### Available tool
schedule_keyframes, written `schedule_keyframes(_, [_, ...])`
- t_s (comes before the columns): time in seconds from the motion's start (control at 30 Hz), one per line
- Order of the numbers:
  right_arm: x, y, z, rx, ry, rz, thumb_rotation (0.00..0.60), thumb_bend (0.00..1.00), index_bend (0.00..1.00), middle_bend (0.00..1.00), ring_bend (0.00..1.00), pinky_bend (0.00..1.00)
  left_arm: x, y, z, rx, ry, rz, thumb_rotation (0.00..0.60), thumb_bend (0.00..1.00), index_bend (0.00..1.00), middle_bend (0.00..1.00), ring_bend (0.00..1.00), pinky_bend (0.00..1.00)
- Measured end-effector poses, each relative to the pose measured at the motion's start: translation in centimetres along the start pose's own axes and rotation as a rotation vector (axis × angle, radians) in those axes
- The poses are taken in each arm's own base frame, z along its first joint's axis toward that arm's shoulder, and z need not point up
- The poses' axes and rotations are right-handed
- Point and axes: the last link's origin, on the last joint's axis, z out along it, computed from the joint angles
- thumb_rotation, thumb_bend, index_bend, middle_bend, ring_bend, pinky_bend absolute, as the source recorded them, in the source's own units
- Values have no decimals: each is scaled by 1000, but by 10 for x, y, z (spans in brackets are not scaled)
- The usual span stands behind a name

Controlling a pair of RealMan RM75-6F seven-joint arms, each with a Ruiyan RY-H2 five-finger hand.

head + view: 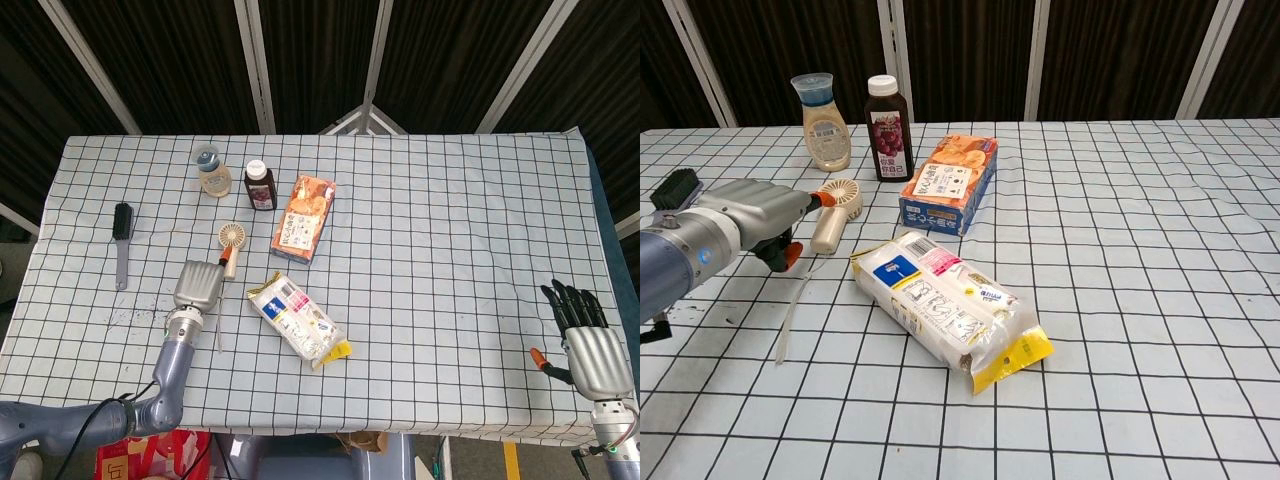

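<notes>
Head view: left hand point(198, 284) just beside handheld fan point(230, 246), grip unclear; right hand point(585, 345) empty, fingers apart, at tabletop point(450, 250) edge. Chest view: a careless nudge might push the fan toward juice bottle point(888, 128).
</notes>
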Motion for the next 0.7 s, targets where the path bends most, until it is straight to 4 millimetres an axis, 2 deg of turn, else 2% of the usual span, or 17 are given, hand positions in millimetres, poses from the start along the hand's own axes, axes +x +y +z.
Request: schedule_keyframes(0.7, [0, 0, 0, 0, 0, 1, 600, 279, 11, 0, 0, 0, -7, -3, -2, 8, -12, 14, 600, 773, 44, 905, 740, 748])
